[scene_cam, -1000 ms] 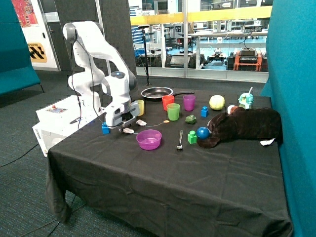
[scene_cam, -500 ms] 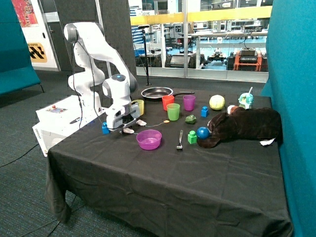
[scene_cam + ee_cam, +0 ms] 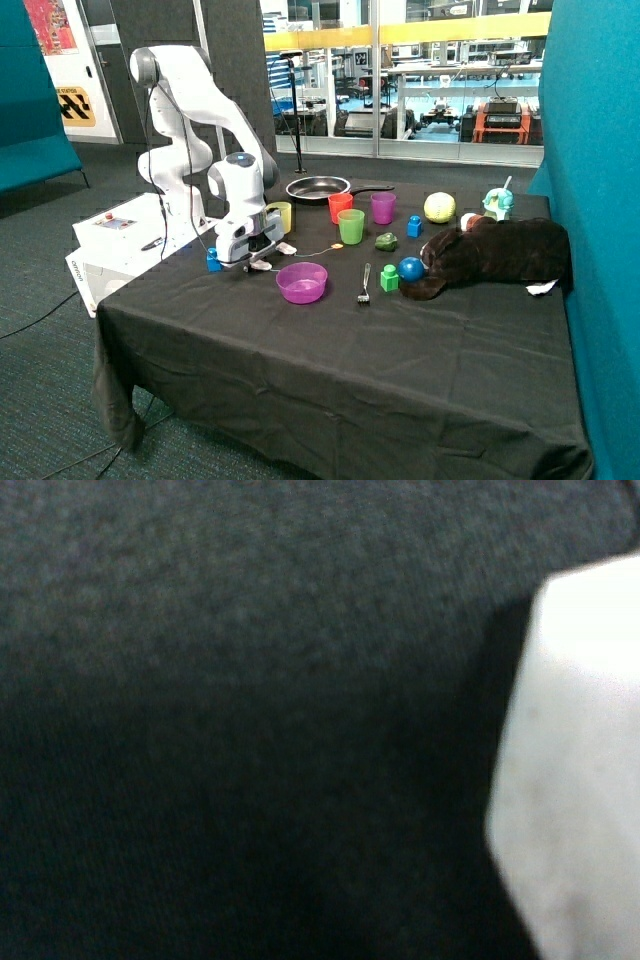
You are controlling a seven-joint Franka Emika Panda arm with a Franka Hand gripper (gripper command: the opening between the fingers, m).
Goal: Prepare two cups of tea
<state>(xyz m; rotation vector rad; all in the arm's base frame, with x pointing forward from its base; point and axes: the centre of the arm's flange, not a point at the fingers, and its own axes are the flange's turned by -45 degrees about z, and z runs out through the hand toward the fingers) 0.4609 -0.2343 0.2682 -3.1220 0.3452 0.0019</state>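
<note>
A small white tea bag (image 3: 263, 266) lies on the black cloth between the blue block (image 3: 213, 261) and the purple bowl (image 3: 301, 282). My gripper (image 3: 250, 261) is down at the cloth right over this bag. In the wrist view a white tea bag (image 3: 575, 770) fills one side, very close, with bare black cloth beside it. A second tea bag (image 3: 287, 248) lies just behind, its thin string running to a tag (image 3: 337, 246) by the green cup (image 3: 351, 226). Yellow cup (image 3: 283, 216), red cup (image 3: 340, 207) and purple cup (image 3: 383, 208) stand further back.
A black pan (image 3: 318, 187) sits at the back of the table. A fork (image 3: 364, 285), green block (image 3: 389, 278), blue ball (image 3: 411, 268) and a brown plush toy (image 3: 500, 255) lie beyond the bowl. A yellow-green ball (image 3: 439, 207) stands at the back.
The gripper has come down a little and shifted slightly toward the tea bag near the purple bowl. Nothing else on the table has moved.
</note>
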